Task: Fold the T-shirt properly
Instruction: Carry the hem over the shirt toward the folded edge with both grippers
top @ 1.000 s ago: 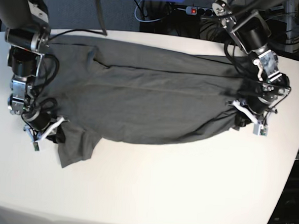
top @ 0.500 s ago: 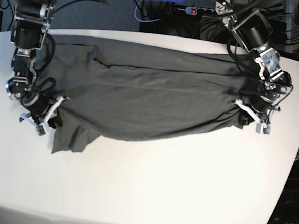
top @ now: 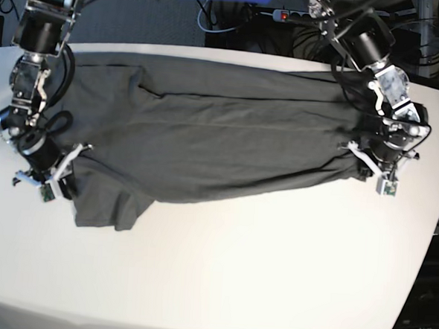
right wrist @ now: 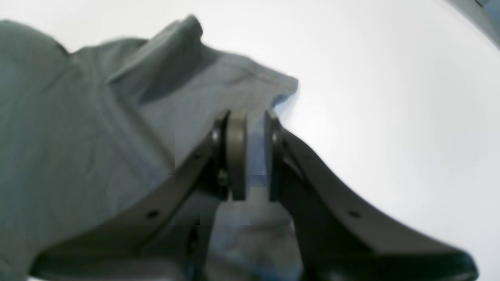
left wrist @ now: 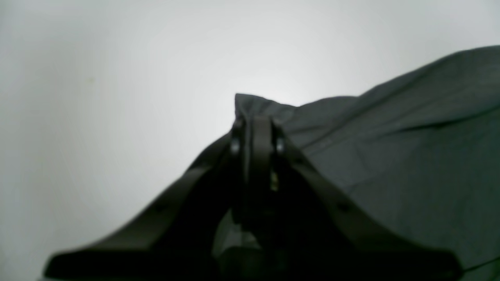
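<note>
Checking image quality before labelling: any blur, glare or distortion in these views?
Left wrist: soft focus, dim, left gripper nearly silhouetted on the T-shirt. Right wrist: blurred, blue-tinted, blocky patches by the right gripper. Base: sharp, table edges bowed by the wide lens.

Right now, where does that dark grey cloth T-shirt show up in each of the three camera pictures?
Base view: the dark grey thin-fabric T-shirt stretches across the white table's far half, between both arms.
Left wrist view: right side and centre, its edge pinched in the left gripper.
Right wrist view: left and centre, a fold clamped in the right gripper.
Shared landmark: the white table.
</note>
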Controlling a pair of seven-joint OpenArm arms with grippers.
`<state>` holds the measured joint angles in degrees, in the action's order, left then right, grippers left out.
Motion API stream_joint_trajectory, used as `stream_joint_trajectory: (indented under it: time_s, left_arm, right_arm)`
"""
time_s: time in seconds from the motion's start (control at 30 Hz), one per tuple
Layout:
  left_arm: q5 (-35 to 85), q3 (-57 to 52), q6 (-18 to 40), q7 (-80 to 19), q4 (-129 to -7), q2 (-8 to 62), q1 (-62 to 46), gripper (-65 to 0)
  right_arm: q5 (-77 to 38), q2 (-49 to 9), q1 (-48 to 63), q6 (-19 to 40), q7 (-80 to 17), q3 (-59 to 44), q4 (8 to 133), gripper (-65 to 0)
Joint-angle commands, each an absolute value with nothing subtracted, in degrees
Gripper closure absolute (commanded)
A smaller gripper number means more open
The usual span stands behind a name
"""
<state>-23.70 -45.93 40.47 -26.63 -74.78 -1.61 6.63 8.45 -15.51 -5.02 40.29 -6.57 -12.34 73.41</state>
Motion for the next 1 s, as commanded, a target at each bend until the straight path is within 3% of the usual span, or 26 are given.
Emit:
stream_joint_trajectory:
  time_s: [0.0, 0.17, 0.3, 0.57, 0.97]
  left_arm:
    - [-26.3, -45.9, 40.0, -29.8, -74.9, -1.4, 6.5, -2.5]
    - [-26.3, -45.9, 40.0, -29.8, -74.8, -1.4, 6.5, -2.5]
    - [-26.3, -45.9, 40.0, -29.8, -74.7, -1.4, 6.4, -2.5]
    - [-26.3, -45.9, 40.0, -29.8, -74.7, -1.3, 6.0, -2.5]
    - [-26.4, -46.0, 40.0, -29.8, -74.7, -1.2, 6.0, -2.5]
  right_arm:
    - [7.4, -16.2, -6.3, 40.0, -5.5, -12.4, 74.5, -7.0]
    - [7.5, -15.7, -6.6, 40.0, -5.5, -12.5, 72.7, -7.5]
    - [7.5, -15.9, -9.1, 40.0, -5.4, -12.4, 69.9, -11.8]
    - [7.3, -17.4, -16.4, 40.0, -5.0, -12.5, 59.7, -12.0]
    - [7.2, -17.5, -17.6, 40.0, -4.9, -12.6, 59.5, -12.0]
